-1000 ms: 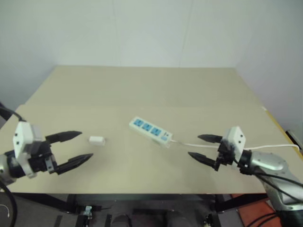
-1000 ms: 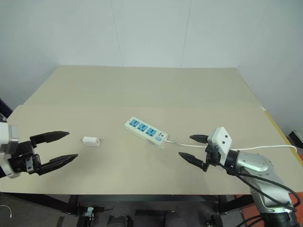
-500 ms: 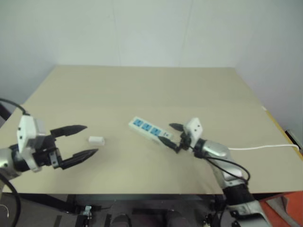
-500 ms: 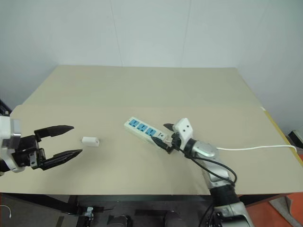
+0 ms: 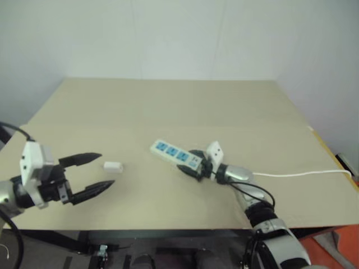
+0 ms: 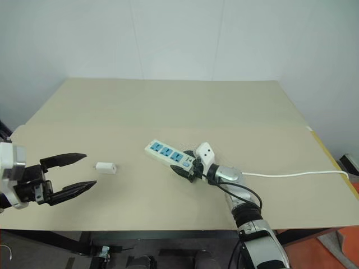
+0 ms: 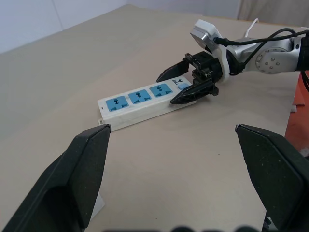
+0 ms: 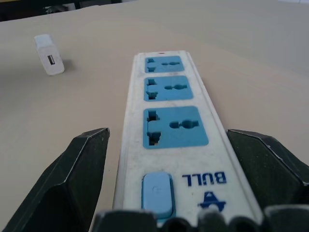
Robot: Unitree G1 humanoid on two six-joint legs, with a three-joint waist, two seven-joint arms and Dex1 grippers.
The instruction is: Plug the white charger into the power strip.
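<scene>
The beige table [image 5: 168, 106] carries everything, and on it the power strip [image 6: 168, 155] lies at a slant with its three blue socket faces up and its thin white cord [image 6: 291, 174] trailing off behind the right arm. The right gripper [image 7: 189, 86] straddles the strip's switch end with its two black fingers spread, one on each long side and neither clearly pressing on it — from its own wrist view the switch sits nearest, the sockets run away ahead, and the white charger [image 8: 49, 61] lies well beyond the strip's far end, off to one side. The left gripper [image 6: 76, 172] hovers with its fingers spread wide, the charger just ahead of its tips and apart from them. The step in hand looks like steadying the strip: the right fingers should close squarely on the two long edges, low on the casing, clear of the switch and nearest socket, so the strip cannot skate — only then is the charger worth picking up.
</scene>
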